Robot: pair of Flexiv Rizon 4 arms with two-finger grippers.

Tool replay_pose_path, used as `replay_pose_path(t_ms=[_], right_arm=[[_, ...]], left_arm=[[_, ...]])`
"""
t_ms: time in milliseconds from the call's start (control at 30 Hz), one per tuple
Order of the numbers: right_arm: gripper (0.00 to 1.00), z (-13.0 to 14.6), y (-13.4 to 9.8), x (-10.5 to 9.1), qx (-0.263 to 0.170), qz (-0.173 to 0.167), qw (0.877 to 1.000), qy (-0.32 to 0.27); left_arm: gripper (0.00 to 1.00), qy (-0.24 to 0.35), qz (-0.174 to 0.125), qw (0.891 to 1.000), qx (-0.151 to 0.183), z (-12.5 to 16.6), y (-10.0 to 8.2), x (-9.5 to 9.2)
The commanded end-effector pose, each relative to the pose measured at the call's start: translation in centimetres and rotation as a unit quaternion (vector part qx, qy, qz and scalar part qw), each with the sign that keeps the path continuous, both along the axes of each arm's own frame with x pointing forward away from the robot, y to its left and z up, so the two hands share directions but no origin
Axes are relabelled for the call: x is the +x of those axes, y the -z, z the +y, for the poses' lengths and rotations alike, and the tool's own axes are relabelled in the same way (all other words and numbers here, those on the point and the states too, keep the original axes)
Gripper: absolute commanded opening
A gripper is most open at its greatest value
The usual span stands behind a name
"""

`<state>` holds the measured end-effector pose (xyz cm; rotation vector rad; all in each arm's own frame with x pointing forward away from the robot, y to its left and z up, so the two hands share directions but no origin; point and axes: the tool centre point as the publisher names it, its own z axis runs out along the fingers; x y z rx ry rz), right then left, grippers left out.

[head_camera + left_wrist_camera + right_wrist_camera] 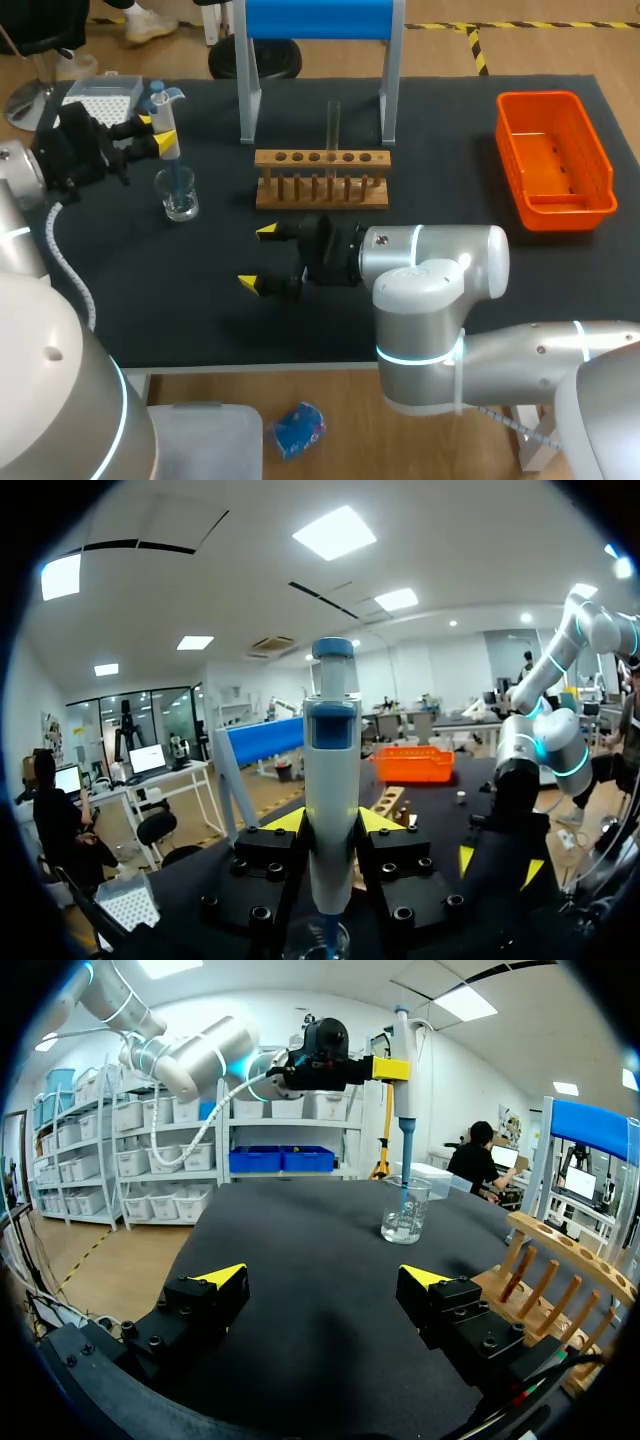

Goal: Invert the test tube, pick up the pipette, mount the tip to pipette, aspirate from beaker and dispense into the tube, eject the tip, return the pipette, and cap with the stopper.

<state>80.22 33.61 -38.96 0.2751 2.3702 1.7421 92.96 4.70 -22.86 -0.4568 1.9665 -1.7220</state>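
Left hand (150, 134) clamped on pipette (166, 141), tip (176, 181) in beaker (181, 203) — right hand (258, 257) spread wide near the rack (320, 187).

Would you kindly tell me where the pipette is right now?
In the head view, the pipette stands upright at far left, gripped by the left gripper, its tip down inside the beaker, left of the wooden rack.

Head camera looks down on the whole table (200, 310) from above and behind. Left wrist camera, tight behind the pipette (331, 810), faces right; right wrist camera faces left, both catching the beaker (404, 1215).
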Motion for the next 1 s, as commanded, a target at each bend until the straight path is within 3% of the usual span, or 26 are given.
replay_pose_path(t_ms=[33,300,600,1000], right_arm=[[1.0,0.0,0.0,-0.1,-0.001,0.0,1.0,0.001],[1.0,-0.4,-0.5,-0.1,0.002,0.002,1.0,-0.009],[1.0,-3.1,-4.1,-0.6,-0.014,0.005,0.999,-0.04],[1.0,-5.5,-9.7,0.0,0.013,-0.007,0.996,-0.082]], left_arm=[[0.0,-0.003,-0.001,1.0,0.001,-0.1,0.0,-0.1],[0.0,-0.003,-0.001,1.0,0.001,-0.1,0.0,-0.1],[0.0,-0.003,-0.001,1.0,0.001,-0.1,0.0,-0.1],[0.0,-0.003,-0.001,1.0,0.001,-0.1,0.0,-0.1]])
